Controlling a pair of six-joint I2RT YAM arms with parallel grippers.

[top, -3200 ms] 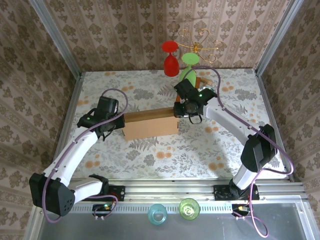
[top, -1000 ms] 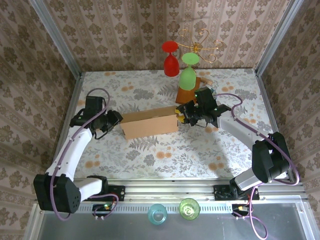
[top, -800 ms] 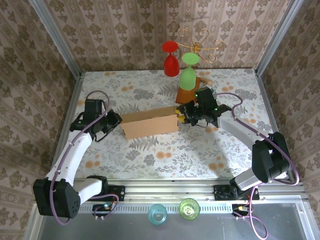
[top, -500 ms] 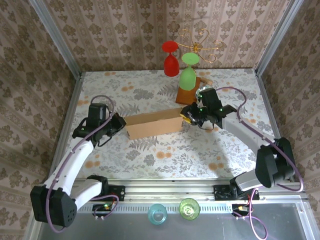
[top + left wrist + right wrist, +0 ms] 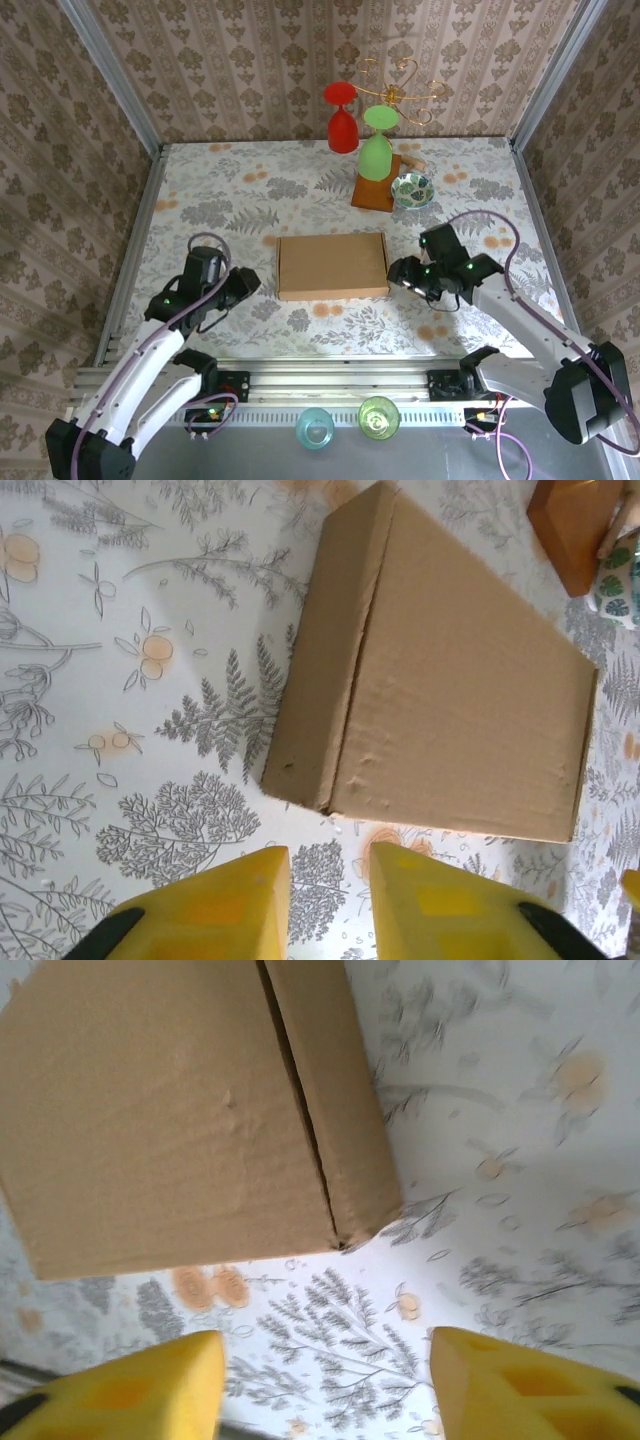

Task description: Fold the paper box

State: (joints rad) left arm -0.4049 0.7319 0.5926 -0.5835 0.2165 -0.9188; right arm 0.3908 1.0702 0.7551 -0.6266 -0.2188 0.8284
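In the top view, the left gripper [image 5: 248, 284] stands at about 8 o'clock from the paper box [image 5: 333, 267], near it but not touching. In the left wrist view its yellow fingers [image 5: 215, 905] have only a narrow gap between them, and nothing is in this gap, so the left gripper [image 5: 328, 900] is released and grasps nothing.

The paper box lies flat and closed on the flowered table [image 5: 230, 190], near the middle of it. In the left wrist view the paper box [image 5: 460, 690] shows its brown top with small dents, and one short side wall.

The right gripper [image 5: 398, 275] is at 3 o'clock from the box, just beside its right edge. In the right wrist view the paper box [image 5: 160, 1110] lies apart from the right gripper [image 5: 325, 1385], whose jaws are spread wide and hold nothing.

At 1 o'clock from the box stand a wooden base [image 5: 374, 193] and a small bowl [image 5: 412, 188].
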